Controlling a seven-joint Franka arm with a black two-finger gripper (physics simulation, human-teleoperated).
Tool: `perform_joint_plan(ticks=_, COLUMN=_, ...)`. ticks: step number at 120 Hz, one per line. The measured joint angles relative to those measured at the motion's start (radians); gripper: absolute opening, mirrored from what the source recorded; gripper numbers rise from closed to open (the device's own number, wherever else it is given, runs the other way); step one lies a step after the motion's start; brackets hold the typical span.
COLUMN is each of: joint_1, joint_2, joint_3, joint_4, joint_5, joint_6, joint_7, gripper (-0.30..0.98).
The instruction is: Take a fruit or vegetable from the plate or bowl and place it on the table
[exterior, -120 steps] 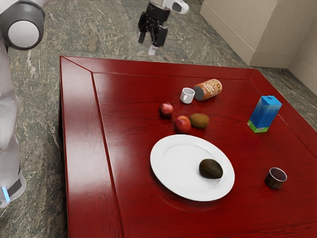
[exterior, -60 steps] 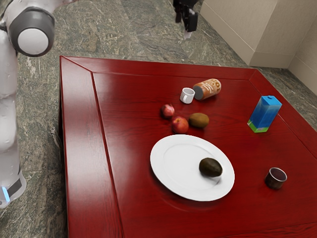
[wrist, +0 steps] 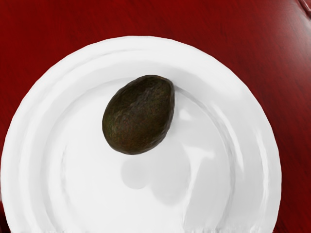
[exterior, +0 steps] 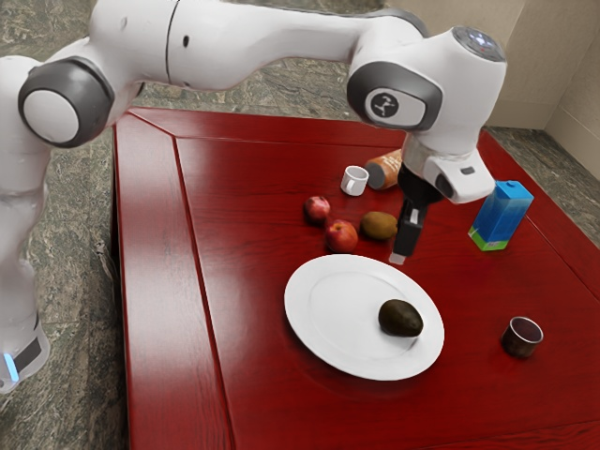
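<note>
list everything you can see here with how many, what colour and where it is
table: 1, red, under the tableware and food
plate: 1, white, on the table
avocado: 1, dark green-brown, on the plate, off centre
mug: 1, white, on the table beyond the plate
red fruits: 2, red, on the table between mug and plate
brown fruit: 1, brown, beside the red fruit nearer the plate
container: 1, orange-brown with grey end, lying beside the mug
carton: 1, blue and green, upright, toward the exterior view's right
cup: 1, dark with silvery rim, to the exterior view's right of the plate
floor: 1, grey-green, around the table
wall: beige, beyond the table
arm: 1, white and grey, over the table
gripper: 1, black, above the plate
</note>
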Motion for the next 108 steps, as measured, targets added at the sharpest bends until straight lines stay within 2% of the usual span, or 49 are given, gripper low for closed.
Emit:
perform_joint_plan(ticks=29, joint_1=-0.005, joint_2=-0.047, joint_3=-0.002, joint_4=-0.08, joint_5=-0.028, joint_6=0.021, joint_7=0.027, gripper=0.66)
perform_joint_plan(ticks=46, joint_1=0.004, joint_2=-0.081, joint_3=0.028, joint_4=-0.215, joint_5=-0.101, joint_6=0.166, joint_7=0.038, gripper=0.66)
perform_joint_plan(ticks=75, joint_1=0.003, joint_2=-0.126, joint_3=0.029, joint_4=-0.352, joint_5=-0.15, joint_6=0.354, joint_7=0.054, gripper=0.66)
perform_joint_plan(ticks=108, joint_1=-0.003, joint_2=-0.145, joint_3=0.026, joint_4=-0.434, joint_5=-0.189, joint_6=0.359, joint_7=0.069, gripper=0.66)
